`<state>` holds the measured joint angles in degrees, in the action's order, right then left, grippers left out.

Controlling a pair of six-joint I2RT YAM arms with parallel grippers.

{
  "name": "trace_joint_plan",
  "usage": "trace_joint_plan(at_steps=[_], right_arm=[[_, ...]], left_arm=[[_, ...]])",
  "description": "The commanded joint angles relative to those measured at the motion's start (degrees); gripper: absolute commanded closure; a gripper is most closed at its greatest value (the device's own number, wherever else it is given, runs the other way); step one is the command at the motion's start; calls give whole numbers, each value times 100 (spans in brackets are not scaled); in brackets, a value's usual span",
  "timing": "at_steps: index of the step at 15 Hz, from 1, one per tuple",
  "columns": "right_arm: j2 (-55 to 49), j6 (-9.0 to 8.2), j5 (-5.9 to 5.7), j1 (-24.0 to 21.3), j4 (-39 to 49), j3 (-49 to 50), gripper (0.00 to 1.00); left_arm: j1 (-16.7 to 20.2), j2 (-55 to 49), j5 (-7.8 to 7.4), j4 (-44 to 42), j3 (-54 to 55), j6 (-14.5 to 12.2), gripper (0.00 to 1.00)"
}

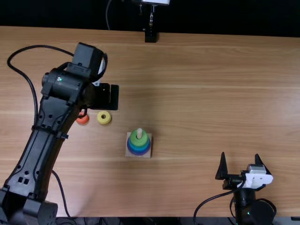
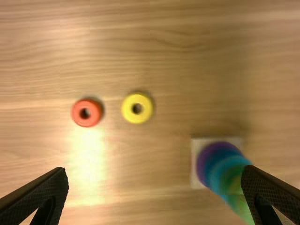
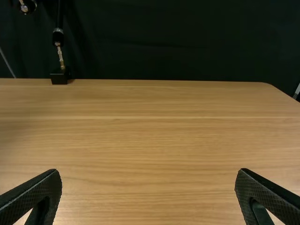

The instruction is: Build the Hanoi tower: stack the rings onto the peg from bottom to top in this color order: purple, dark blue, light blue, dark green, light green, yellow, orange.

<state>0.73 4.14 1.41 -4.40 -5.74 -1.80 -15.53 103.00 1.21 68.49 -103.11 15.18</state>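
Hanoi tower (image 1: 139,148) stands a little left of the middle, on its square wooden base (image 1: 128,154), with light green ring (image 1: 134,140) on top. I judge that the yellow ring (image 2: 146,114) is the step in hand; it lies farther and to the left, with the orange ring (image 2: 95,117) just beside it. Left gripper (image 2: 155,169) is empty, its fingers wide apart, so next I should centre it over yellow and lower it. Right gripper (image 1: 240,154) is also spread and empty, at near right.
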Motion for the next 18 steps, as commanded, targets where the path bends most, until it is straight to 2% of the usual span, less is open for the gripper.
trace_joint_plan(at_steps=[1, 3, 4, 10, 18], right_arm=[[-73, -45, -109, -43, -107, 84, 0], [-73, -45, -109, -43, -107, 84, 0], [-73, -45, -109, -43, -107, 84, 0], [-73, -45, -109, -43, -107, 84, 0], [-73, -45, -109, -43, -107, 84, 0]], left_arm=[[68, -78, 174, -183, 432, -305, 0], [85, -61, 185, -320, 828, -1560, 0], [76, -26, 185, -394, 933, -1813, 0], [41, 449, 185, -1512, 1285, -1824, 0], [24, 1091, 185, -1533, 1276, -1877, 0]])
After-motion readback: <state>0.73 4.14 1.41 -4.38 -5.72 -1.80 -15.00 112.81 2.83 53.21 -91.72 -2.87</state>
